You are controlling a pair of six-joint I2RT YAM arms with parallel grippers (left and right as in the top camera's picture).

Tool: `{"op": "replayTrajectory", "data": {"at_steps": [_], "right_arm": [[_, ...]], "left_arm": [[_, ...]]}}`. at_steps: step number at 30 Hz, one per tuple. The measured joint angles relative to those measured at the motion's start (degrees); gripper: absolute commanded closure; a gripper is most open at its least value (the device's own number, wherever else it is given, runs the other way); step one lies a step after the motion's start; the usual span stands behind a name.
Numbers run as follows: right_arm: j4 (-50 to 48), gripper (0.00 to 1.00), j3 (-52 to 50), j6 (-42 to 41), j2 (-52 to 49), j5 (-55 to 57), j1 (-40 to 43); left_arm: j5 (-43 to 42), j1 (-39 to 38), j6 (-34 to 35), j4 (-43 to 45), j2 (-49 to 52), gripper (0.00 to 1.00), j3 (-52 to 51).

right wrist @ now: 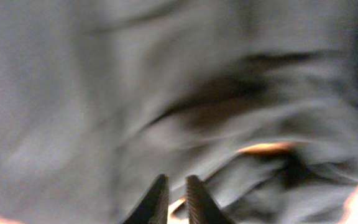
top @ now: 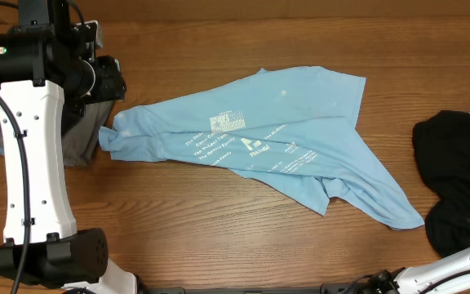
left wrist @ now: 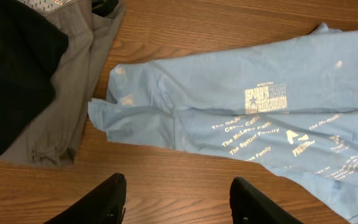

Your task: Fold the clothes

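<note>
The light-blue T-shirt (top: pixel 276 135) with white lettering lies crumpled and partly folded over itself at mid-table; it also shows in the left wrist view (left wrist: pixel 260 118). A grey garment (top: pixel 76 139) lies at the left under my left arm, with a black garment (left wrist: pixel 11 68) on it. Another black garment (top: pixel 455 175) is heaped at the right edge. My left gripper (left wrist: pixel 178 180) is open and empty over bare wood, just short of the shirt's left sleeve. My right gripper (right wrist: pixel 178 179) has its fingers nearly together over blurred dark fabric (right wrist: pixel 166 81); I see nothing between them.
The wooden table (top: pixel 202 220) runs under everything. The left arm's white link (top: pixel 31 163) stands along the left side. The right arm's white link (top: pixel 463 260) comes in at the bottom right corner, beside the black heap.
</note>
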State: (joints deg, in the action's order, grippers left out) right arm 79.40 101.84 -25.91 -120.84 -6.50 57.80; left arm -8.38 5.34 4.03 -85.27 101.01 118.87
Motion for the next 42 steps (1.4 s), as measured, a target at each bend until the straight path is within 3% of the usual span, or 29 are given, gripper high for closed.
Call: {"op": "replayTrajectory", "data": {"at_steps": [2,5,7,11,15,21,31,34,38,39,42], "right_arm": [[1.1,0.85,1.3,4.4,0.0,-6.7,-2.3],[1.0,0.96,1.0,8.5,0.0,-12.4,-8.7],[-1.2,0.96,0.2,9.5,0.0,-13.4,-13.8],[-7.9,0.96,-3.6,7.6,0.0,-9.4,-24.2],[-13.9,0.96,-8.7,2.7,0.0,0.8,-29.4],[-19.8,0.96,-12.9,-2.0,0.0,10.5,-25.0],[-23.1,0.96,-13.1,-4.7,0.0,15.9,-4.9],[-23.7,0.83,-13.1,-3.1,0.0,8.5,-0.9],[-26.0,0.65,-12.9,6.0,0.0,-12.1,0.0],[-25.8,0.55,-12.9,7.9,0.0,-16.0,-0.5],[-24.7,0.47,-12.9,12.1,0.0,-23.2,-3.6]], "left_arm": [[0.0,0.0,0.0,0.0,0.0,0.42,0.0],[0.0,0.0,0.0,0.0,0.0,0.42,0.0],[-0.4,0.0,0.0,0.0,0.0,0.42,0.0],[-2.3,0.0,0.0,0.0,0.0,0.42,0.0],[-3.4,0.0,0.0,-0.1,0.0,0.43,0.0],[-3.9,0.0,0.0,-0.5,0.0,0.43,0.0],[-4.1,0.0,0.0,-0.5,0.0,0.43,0.0],[-4.1,0.0,0.0,-0.5,0.0,0.43,0.0],[-4.1,0.0,0.0,-0.3,0.0,0.43,0.0],[-4.1,0.0,0.0,-0.3,0.0,0.43,0.0],[-4.1,0.0,0.0,-0.3,0.0,0.42,0.0]]}}
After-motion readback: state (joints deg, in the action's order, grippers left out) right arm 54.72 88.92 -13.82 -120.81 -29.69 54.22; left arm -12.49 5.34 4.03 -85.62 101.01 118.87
